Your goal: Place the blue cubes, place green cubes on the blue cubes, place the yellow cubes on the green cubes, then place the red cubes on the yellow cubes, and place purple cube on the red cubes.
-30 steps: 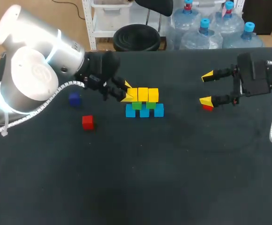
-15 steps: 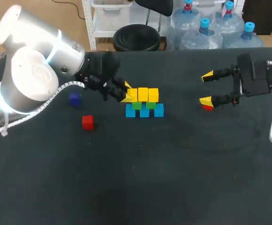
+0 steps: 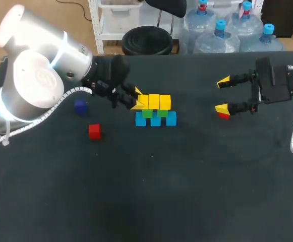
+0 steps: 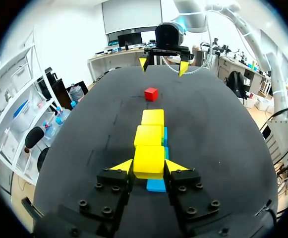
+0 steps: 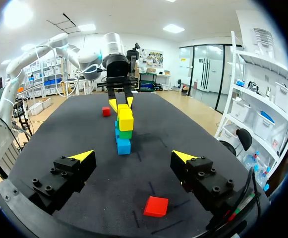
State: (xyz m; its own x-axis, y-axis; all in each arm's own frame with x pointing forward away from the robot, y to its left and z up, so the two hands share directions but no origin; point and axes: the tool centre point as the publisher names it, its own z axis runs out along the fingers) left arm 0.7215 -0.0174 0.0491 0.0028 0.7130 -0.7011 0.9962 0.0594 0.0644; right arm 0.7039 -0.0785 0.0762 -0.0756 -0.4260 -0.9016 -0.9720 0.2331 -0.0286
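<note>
A small wall stands mid-table: a row of blue cubes (image 3: 156,119), green cubes (image 3: 154,113) on them, and yellow cubes (image 3: 159,101) on top. My left gripper (image 3: 137,100) is shut on the leftmost yellow cube (image 3: 142,101), level with the other two. In the left wrist view that yellow cube (image 4: 149,161) sits between both yellow tips, with a blue cube (image 4: 156,185) below it. My right gripper (image 3: 223,94) stands open at the right, above a red cube (image 3: 223,115). The right wrist view shows that red cube (image 5: 156,206) lying low between the wide fingers of the right gripper (image 5: 133,156).
Another red cube (image 3: 94,131) lies left of the wall toward the front. A dark purple cube (image 3: 80,106) sits further left, beside my left arm. The dark table (image 3: 186,191) stretches bare in front of the wall.
</note>
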